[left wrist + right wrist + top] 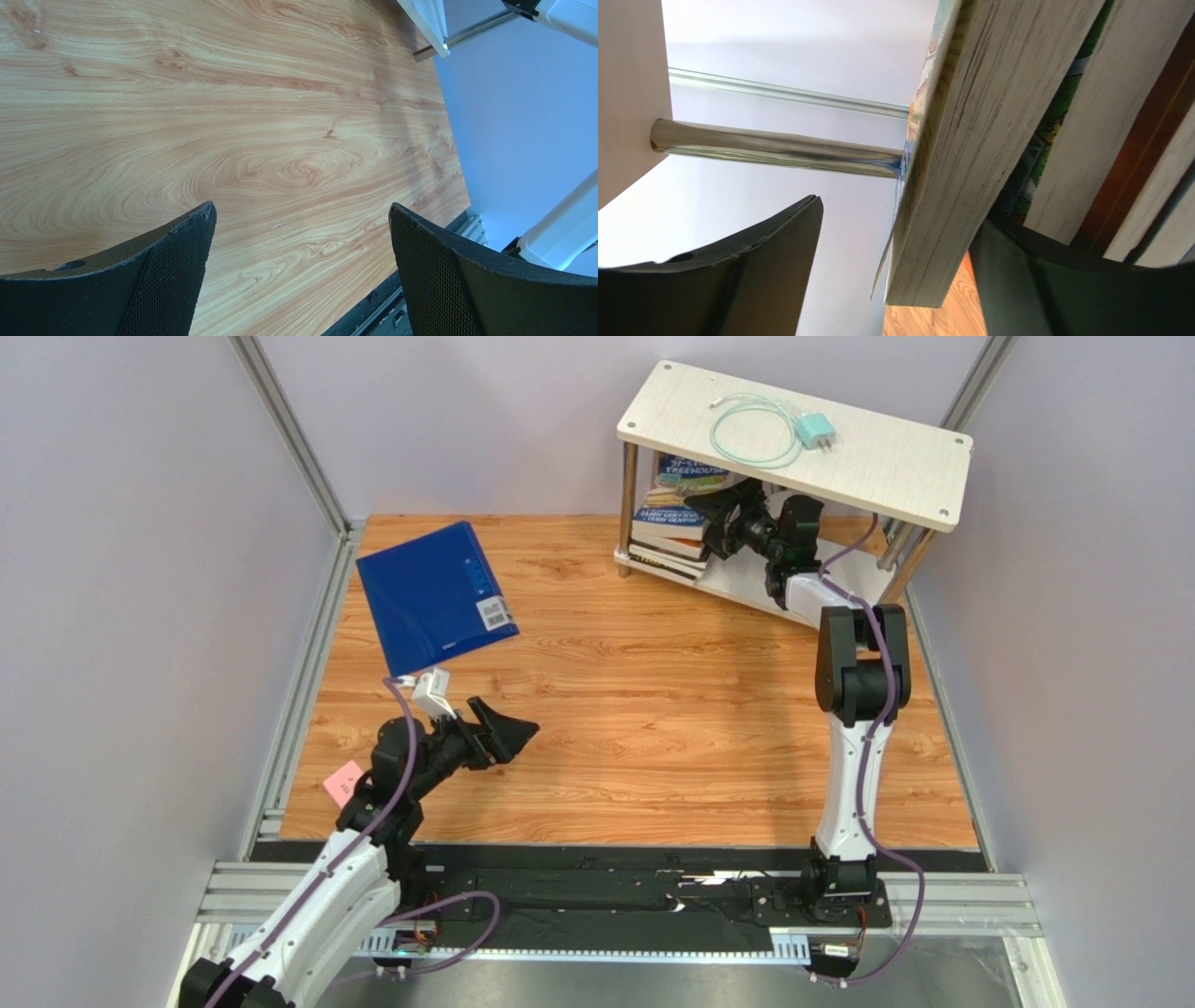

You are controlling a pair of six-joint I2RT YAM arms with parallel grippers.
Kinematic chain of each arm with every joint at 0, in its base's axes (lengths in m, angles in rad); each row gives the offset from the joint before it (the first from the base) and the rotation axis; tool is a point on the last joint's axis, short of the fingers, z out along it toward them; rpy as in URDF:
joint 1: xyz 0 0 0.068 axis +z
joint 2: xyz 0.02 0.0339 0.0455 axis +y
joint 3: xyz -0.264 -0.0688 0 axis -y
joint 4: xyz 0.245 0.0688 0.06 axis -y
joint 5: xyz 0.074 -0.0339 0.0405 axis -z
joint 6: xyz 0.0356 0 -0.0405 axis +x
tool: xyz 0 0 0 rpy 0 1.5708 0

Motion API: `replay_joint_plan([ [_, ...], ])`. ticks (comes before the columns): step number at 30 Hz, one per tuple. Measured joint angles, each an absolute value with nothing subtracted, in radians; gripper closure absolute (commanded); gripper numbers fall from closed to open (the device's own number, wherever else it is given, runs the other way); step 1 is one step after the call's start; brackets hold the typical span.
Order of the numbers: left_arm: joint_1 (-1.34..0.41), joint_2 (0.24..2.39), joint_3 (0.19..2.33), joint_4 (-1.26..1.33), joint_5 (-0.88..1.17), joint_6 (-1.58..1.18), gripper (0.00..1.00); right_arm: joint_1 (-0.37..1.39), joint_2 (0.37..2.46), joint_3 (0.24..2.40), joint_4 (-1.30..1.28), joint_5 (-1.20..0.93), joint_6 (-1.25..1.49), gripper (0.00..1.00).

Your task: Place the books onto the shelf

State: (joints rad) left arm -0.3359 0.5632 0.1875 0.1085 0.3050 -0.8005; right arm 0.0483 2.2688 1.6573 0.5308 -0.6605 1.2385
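The books (673,515) lie in a flat pile on the lower board of the shelf (873,459), at its left end and tucked under the top board. Blue cartoon covers reading "Treehouse" show on top, with darker volumes beneath; how many there are in all cannot be counted from here. The shelf stands at the far right corner of the wooden table (673,700), a two-tier rack of pale wood-grain boards on shiny metal posts. On its top board rest a coiled teal cable (751,431) and a small teal charger (817,431).

The right gripper (718,525) reaches in between the two boards, right at the pile. Seen from its wrist, its jaws stand apart with the page edge of the uppermost book (976,126) between them. One dark finger (759,266) is clear of the paper with a gap beside it, and the other sits low against the pile. Nothing is pinched. A metal post (773,148) runs across behind.

The left gripper (302,217) hangs over bare wood at the near left of the table, well apart from the shelf. Its jaws are spread wide and it holds nothing.

A large plain blue folder (435,595) lies flat at the far left of the table. A small pink slip (341,781) sits at the left edge.
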Motion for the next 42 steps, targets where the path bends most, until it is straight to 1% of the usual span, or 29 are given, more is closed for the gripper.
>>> replay_joint_plan([
  [1,-0.336,0.562,0.186,0.109,0.305,-0.801,0.04,0.049,2.266,1.654,0.537,-0.661,1.236,0.09],
  [3,-0.336,0.556,0.183,0.107,0.306,-0.801,0.05,0.051,2.255,1.645,0.541,-0.658,1.232,0.01],
  [4,-0.336,0.551,0.181,0.105,0.306,-0.801,0.05,0.052,2.245,1.633,0.543,-0.655,1.225,0.0],
  [8,-0.336,0.527,0.175,0.1,0.307,-0.801,0.04,0.056,2.184,1.578,0.479,-0.633,1.172,0.0],
  [14,-0.336,0.495,0.175,0.074,0.305,-0.793,0.01,0.064,2.017,1.484,0.227,-0.549,1.019,0.0],
  [20,-0.336,0.504,0.209,-0.052,0.274,-0.737,0.0,0.067,1.878,1.398,-0.022,-0.463,0.86,0.0],
  [22,-0.336,0.518,0.232,-0.089,0.262,-0.716,0.0,0.067,1.837,1.341,-0.072,-0.436,0.818,0.0],
  [25,-0.336,0.55,0.265,-0.127,0.25,-0.682,0.0,0.068,1.724,1.183,-0.149,-0.374,0.751,0.0],
  [29,-0.336,0.643,0.323,-0.189,0.227,-0.624,0.0,0.08,1.572,1.037,-0.3,-0.245,0.665,0.0],
  [32,-0.336,0.755,0.393,-0.244,0.192,-0.587,0.0,0.101,1.46,0.989,-0.387,-0.142,0.616,0.0],
  [37,-0.336,0.959,0.55,-0.311,0.137,-0.532,0.0,0.19,1.252,0.943,-0.51,0.042,0.563,0.0],
  [42,-0.336,1.131,0.722,-0.34,0.107,-0.476,0.0,0.246,1.025,0.859,-0.578,0.136,0.552,0.0],
])
